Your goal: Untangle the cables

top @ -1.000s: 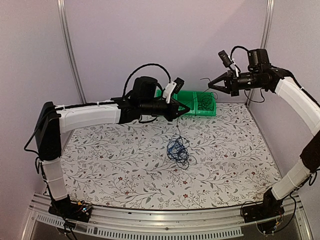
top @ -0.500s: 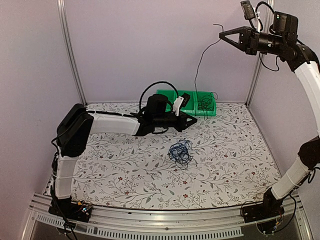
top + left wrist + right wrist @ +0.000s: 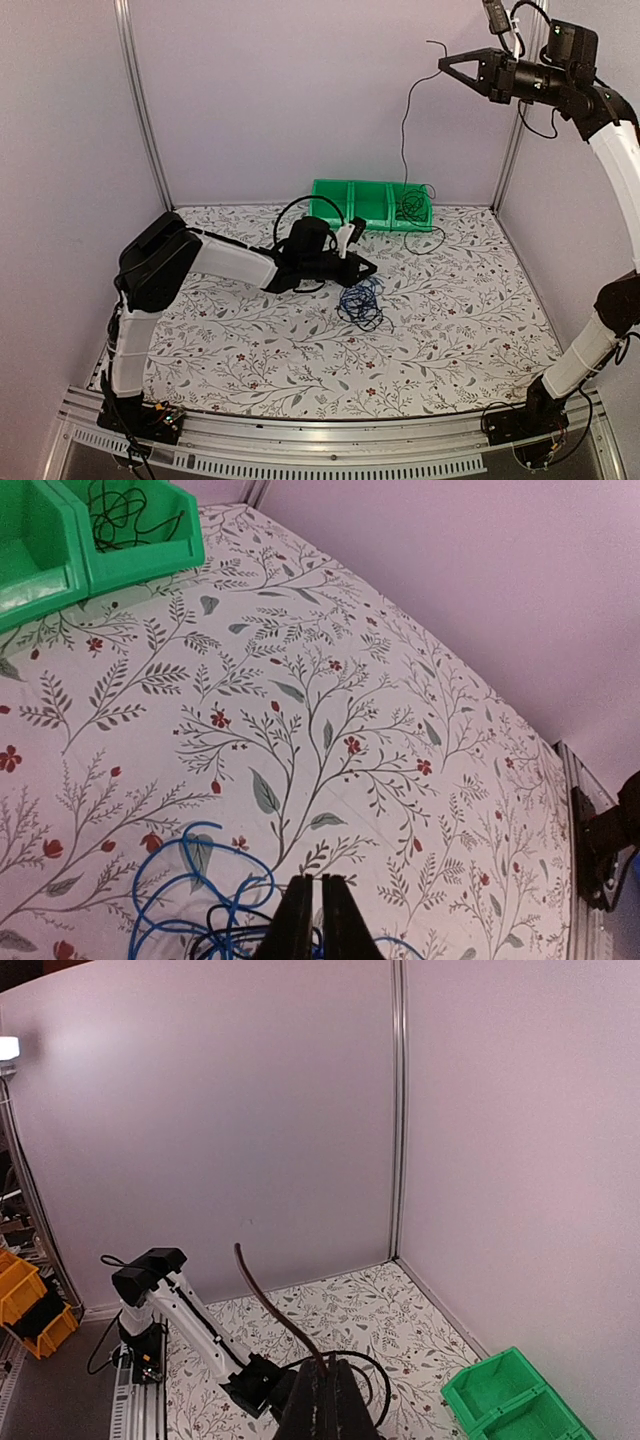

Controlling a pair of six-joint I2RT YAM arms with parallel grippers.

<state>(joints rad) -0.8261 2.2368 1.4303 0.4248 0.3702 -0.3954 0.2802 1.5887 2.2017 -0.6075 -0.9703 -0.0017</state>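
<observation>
The cables (image 3: 362,300) lie as a small blue-and-black tangle in the middle of the table. My left gripper (image 3: 370,270) is a little above the tangle's far edge. In the left wrist view its fingers (image 3: 311,885) stand almost together over blue loops (image 3: 190,895), and blue and black strands lie below them. High at the back right, my right gripper (image 3: 443,66) is shut on one thin black cable (image 3: 404,130). That cable hangs down to the green bins. In the right wrist view a short stub of the black cable (image 3: 265,1300) sticks up from the shut fingers (image 3: 328,1368).
A row of green bins (image 3: 370,203) stands against the back wall, and the right one (image 3: 150,550) holds coiled black cables. A loop of black cable (image 3: 432,236) lies on the table in front of them. Purple walls close in the back and sides.
My left gripper let go of the strand it held up, then came down towards the tangle. The right gripper rose high with its black cable.
</observation>
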